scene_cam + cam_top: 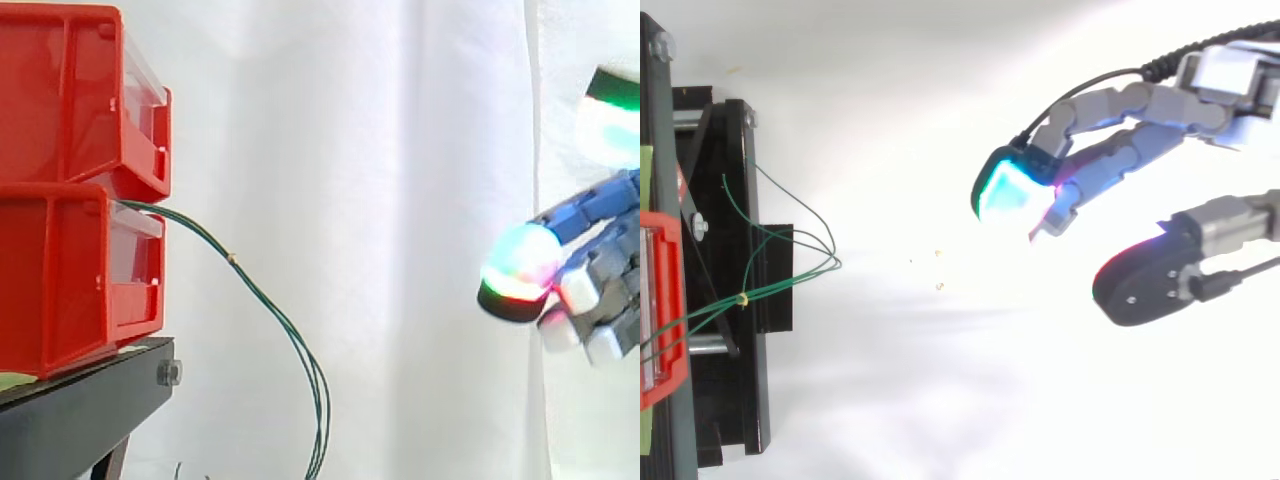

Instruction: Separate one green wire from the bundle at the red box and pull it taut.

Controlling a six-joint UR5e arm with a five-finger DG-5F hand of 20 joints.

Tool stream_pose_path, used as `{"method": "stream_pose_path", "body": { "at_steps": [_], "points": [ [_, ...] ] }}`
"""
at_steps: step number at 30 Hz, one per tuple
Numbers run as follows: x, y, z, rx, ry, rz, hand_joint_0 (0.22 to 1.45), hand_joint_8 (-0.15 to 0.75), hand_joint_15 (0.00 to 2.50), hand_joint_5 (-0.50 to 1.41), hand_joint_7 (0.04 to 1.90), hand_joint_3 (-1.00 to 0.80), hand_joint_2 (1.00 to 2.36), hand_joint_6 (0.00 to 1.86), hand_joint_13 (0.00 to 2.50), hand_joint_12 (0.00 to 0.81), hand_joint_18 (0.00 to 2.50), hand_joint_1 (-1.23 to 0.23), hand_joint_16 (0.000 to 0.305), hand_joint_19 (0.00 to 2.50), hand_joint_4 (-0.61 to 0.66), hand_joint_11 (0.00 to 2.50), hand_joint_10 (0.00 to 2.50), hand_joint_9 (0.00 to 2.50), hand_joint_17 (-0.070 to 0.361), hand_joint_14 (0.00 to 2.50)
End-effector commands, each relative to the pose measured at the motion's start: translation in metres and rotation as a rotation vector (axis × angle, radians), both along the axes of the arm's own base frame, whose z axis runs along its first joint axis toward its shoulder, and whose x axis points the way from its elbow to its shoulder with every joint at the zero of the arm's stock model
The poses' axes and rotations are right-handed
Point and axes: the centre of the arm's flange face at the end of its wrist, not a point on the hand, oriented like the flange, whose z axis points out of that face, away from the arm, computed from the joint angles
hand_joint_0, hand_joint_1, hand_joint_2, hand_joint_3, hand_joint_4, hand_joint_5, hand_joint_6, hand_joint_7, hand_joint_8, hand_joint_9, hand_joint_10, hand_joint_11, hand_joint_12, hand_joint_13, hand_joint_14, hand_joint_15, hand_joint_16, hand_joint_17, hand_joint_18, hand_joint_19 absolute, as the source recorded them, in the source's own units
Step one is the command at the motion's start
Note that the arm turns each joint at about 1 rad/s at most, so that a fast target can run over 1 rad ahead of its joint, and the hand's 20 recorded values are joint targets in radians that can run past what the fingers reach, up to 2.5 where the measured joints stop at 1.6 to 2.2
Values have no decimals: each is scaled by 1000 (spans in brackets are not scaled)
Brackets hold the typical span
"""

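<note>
2 red bins (70, 270) are stacked at the front edge of the black stand (80, 410). The green wires (205, 238) leave the lower bin's front, pass a small yellow tie (233, 258), then sag off the stand's edge in a close bunch. From above, they (800, 278) fan past that edge in several loops.

The robot hand (1140, 110) hangs well apart from them on the far side. It is released: its fingers are loosely extended, the thumb stands off, and nothing is held.

The main risk, as I judge it, is catching more than 1 strand. The wires run nearly touching below the tie, so a thick fingertip (520, 265) closing there would likely take 2 or 3 together. A glancing approach could push the slack bunch aside, leaving the pinch empty. Pulling hard or off-line might drag the bins toward the stand's edge, or let the thin wire slip from the pads.
</note>
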Motion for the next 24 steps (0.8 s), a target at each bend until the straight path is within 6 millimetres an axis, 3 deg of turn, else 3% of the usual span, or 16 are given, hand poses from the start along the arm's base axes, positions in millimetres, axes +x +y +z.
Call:
{"method": "stream_pose_path", "body": {
  "at_steps": [1,19,20,24],
  "points": [
    [7,1,-12,30,-14,3,585,280,252,-170,831,-456,1003,503,634,313,606,-564,43,361,288,392,9,824,96,10],
    [15,0,-15,-14,-52,-24,586,284,258,-170,831,-455,1003,503,650,314,618,-562,43,370,290,393,9,828,96,10],
    [23,0,-39,-4,-46,-27,586,283,256,-170,832,-454,1004,503,650,314,618,-562,43,369,290,385,9,828,96,10],
    [32,2,-57,16,-60,-23,586,285,260,-170,832,-455,1003,503,653,313,620,-560,43,377,291,394,9,831,96,8]
  ]
}}
